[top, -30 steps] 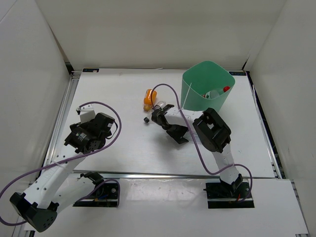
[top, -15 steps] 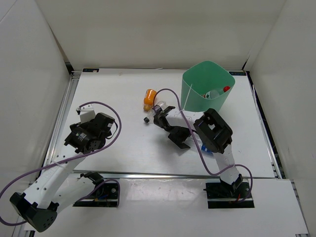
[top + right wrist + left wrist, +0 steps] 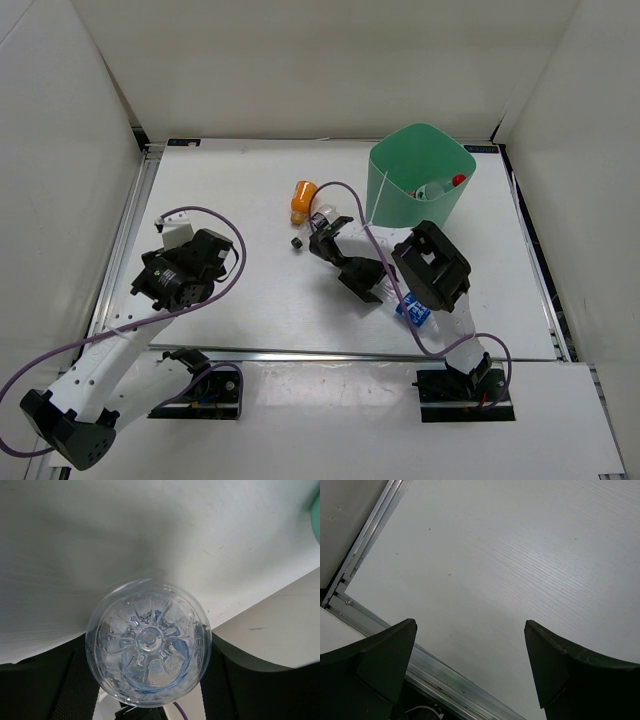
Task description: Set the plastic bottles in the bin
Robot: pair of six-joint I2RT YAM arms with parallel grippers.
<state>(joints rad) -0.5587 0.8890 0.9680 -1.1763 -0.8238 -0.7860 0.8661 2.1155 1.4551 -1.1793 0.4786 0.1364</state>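
My right gripper (image 3: 148, 647) is shut on a clear bottle with a blue label (image 3: 148, 642), whose round base faces the wrist camera. From above, that bottle (image 3: 409, 309) lies low over the table beside the right gripper (image 3: 372, 288). An orange bottle (image 3: 302, 200) lies left of the mint-green bin (image 3: 398, 196). A clear bottle (image 3: 322, 214) lies next to it, with a small black cap (image 3: 297, 243) close by. A red-capped bottle (image 3: 441, 187) lies inside the bin. My left gripper (image 3: 470, 645) hangs open over bare table at the left, its fingers empty.
White walls enclose the table on three sides. A metal rail (image 3: 365, 540) runs along the left edge and another along the near edge (image 3: 330, 352). Purple cables loop around both arms. The right arm's elbow (image 3: 432, 262) stands between the bin and the held bottle.
The right gripper has closed on the blue-labelled bottle and shifted toward the near right; the bottle's label now shows beside the arm. The left arm has not moved.
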